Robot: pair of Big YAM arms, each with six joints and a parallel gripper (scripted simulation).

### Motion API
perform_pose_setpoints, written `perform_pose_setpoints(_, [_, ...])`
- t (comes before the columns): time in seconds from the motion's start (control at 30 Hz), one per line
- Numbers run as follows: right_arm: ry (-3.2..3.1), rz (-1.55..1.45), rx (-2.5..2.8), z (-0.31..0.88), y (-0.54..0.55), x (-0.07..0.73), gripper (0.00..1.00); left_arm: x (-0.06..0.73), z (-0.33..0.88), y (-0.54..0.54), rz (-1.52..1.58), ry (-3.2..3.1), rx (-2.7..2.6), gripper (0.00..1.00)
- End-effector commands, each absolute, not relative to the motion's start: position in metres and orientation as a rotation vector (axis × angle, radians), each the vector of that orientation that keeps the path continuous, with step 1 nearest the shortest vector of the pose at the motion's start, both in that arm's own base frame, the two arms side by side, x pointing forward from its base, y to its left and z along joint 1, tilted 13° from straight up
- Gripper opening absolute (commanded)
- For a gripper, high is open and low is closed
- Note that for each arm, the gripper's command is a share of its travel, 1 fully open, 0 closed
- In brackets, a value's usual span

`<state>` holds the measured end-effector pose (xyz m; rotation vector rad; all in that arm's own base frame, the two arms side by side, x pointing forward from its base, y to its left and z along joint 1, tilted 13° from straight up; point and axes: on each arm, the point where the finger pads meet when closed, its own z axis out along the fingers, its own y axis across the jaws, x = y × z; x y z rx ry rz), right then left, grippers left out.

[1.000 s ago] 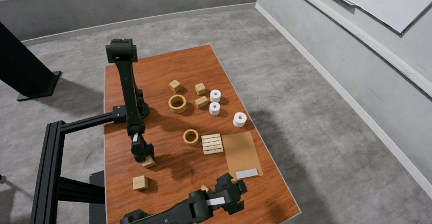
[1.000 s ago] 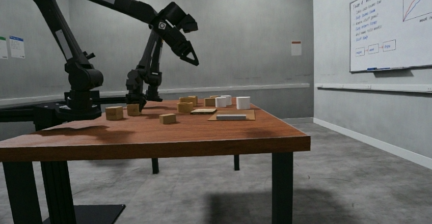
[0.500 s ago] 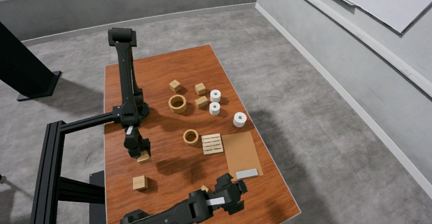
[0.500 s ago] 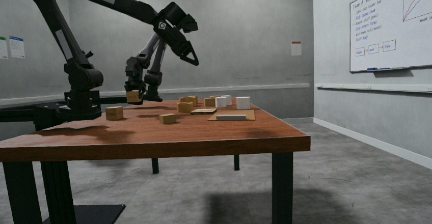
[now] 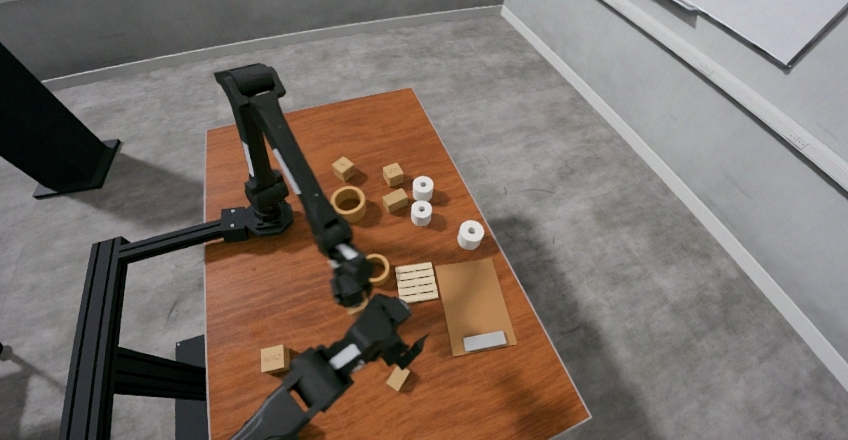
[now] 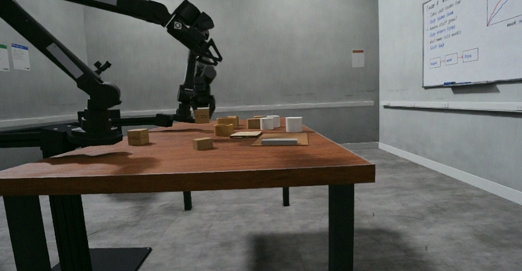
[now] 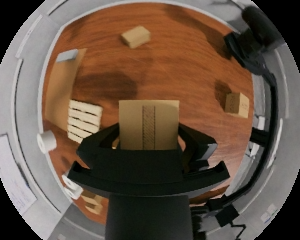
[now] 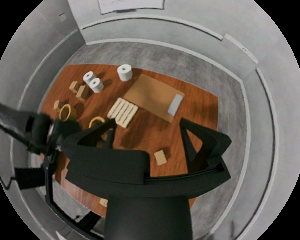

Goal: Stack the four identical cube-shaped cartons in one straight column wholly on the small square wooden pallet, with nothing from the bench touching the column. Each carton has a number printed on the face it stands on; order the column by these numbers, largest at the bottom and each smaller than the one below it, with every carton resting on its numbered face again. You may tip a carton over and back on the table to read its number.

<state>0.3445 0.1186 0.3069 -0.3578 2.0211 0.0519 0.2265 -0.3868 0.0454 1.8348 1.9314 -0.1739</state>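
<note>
- left pincer (image 5: pixel 357 302) (image 6: pixel 205 113) (image 7: pixel 149 137): closed on a carton (image 5: pixel 355 307) (image 6: pixel 201 115) (image 7: pixel 149 122), lifted clear of the desk (image 5: pixel 315 340) (image 6: pixel 234 158) (image 7: pixel 175 75) (image 8: pixel 145 145). its underside, where the number should be, is out of sight.
- key relation: in the top view the pallet (image 5: pixel 416 285) (image 6: pixel 245 135) (image 7: pixel 85 117) (image 8: pixel 122 112) lies right of the held carton and slightly higher in the frame; in the left wrist view, left of it. nothing stacked there.
- carton is a cube, so no long axis to favour; squaring its sides to the pallet's slats, which run roughly left to right in the top view, matters more.
- right pincer (image 5: pixel 411 349) (image 6: pixel 216 53) (image 8: pixel 147 121): wide, nothing in it. in the top view it sits below the pallet, about as near as the left one. left has the load, so left should do the placing; right had best draw aside.
- small ring (image 5: pixel 386 270) (image 6: pixel 223 130) (image 8: pixel 96 118) stands close on the pallet's left in the top view. a low approach could clip it.
- another carton (image 5: pixel 274 359) (image 6: pixel 138 137) (image 7: pixel 237 104) waits lower left of the top view. order not readable from here; setting down is sensible only if this number is known to be largest.
</note>
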Motion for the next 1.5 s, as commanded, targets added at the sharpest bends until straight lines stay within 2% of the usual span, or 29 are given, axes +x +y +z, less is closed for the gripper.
perform_pose_setpoints(0.0, [1.994, 0.082, -0.371, 0.321, 0.138, 0.325, 1.0, 0.26, 0.054, -0.405, -0.175, 1.819, 1.964, 0.54])
perform_pose_setpoints(0.23, [1.912, 0.15, -0.495, 0.326, 0.171, 0.267, 1.0, 0.369, 0.073, -0.376, -0.207, 1.837, 1.907, 0.54])
perform_pose_setpoints(0.4, [1.898, 0.164, -0.554, 0.311, 0.178, 0.244, 1.0, 0.405, 0.101, -0.356, -0.212, 1.809, 1.877, 0.54])
perform_pose_setpoints(1.2, [1.866, 0.17, -0.553, 0.327, 0.181, 0.244, 1.0, 0.415, 0.114, -0.366, -0.228, 1.826, 1.858, 0.54])
perform_pose_setpoints(1.47, [1.866, 0.17, -0.553, 0.327, 0.181, 0.244, 1.0, 0.411, 0.079, -0.358, -0.235, 1.841, 1.882, 0.54])
